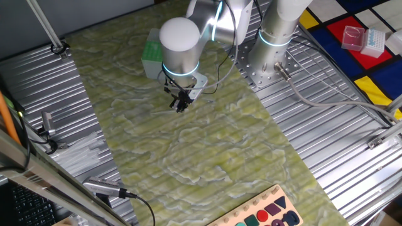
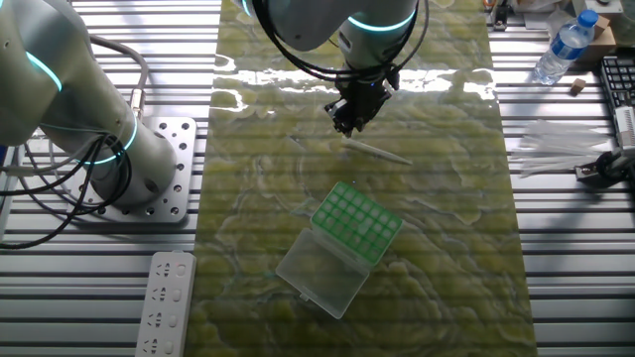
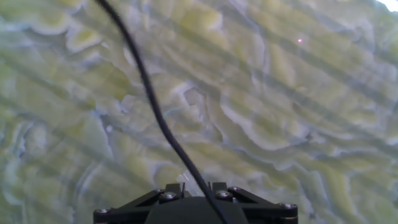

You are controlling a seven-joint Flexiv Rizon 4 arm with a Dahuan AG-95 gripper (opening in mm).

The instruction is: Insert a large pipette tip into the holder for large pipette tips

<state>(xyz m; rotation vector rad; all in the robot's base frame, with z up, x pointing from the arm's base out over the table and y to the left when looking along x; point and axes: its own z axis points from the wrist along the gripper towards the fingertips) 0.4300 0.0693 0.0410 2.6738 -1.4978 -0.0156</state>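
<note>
The gripper (image 2: 349, 123) hangs above the green mat (image 2: 446, 258) at upper centre of the other fixed view — whether its fingers are parted cannot be told. The large pipette tip (image 2: 377, 151) lies just below it; the holder for large pipette tips (image 2: 357, 222) sits lower, mid-frame.

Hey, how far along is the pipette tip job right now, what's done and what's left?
Early stage. Done: the holder sits open, its lid folded out, green grid exposed. In hand: the gripper hangs just above the mat beside the large pipette tip, which lies flat; whether the fingers are open is unclear. Left: grasp the tip, carry it over, insert it into a hole.
</note>
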